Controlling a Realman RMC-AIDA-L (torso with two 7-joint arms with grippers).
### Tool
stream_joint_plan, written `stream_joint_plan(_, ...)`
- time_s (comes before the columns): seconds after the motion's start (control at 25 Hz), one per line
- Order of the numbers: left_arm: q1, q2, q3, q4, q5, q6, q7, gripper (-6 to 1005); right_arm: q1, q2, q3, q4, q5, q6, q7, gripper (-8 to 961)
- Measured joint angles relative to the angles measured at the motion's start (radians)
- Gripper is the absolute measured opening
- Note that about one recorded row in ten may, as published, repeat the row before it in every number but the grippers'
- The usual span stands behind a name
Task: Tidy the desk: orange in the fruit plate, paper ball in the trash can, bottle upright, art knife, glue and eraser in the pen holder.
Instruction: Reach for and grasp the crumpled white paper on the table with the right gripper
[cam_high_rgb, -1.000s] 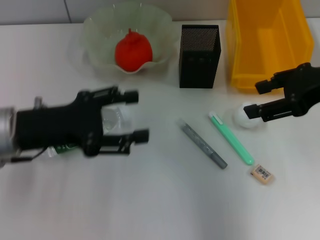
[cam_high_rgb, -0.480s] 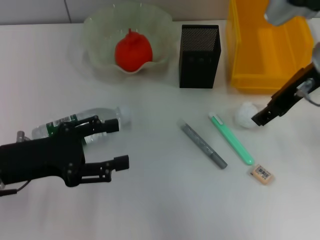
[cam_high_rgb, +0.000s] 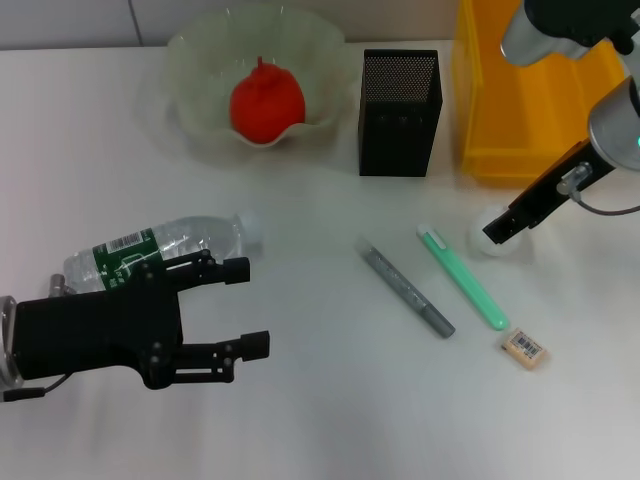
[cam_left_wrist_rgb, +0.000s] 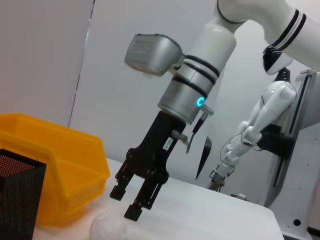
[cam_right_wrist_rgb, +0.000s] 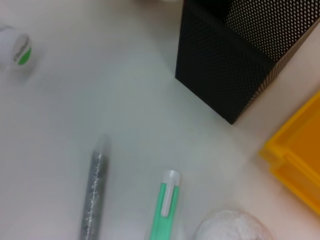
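Paper ball (cam_high_rgb: 490, 232) on the desk, right gripper (cam_high_rgb: 500, 228) spread just above it, left gripper (cam_high_rgb: 240, 305) spread beside lying bottle (cam_high_rgb: 150, 250).

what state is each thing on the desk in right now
orange: in the fruit plate
bottle: lying down
paper ball: on the desk, under the right gripper
pen holder: upright
left gripper: open, beside the bottle
right gripper: open
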Motion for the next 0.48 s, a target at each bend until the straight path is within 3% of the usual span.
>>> stream_joint_plan(0.48, -0.009, -0.001, -0.003, -0.025, 0.001, -0.014, 0.014, 845, 0.051, 0.003, -0.022, 0.166, -0.054, 0.108, 0.006, 620)
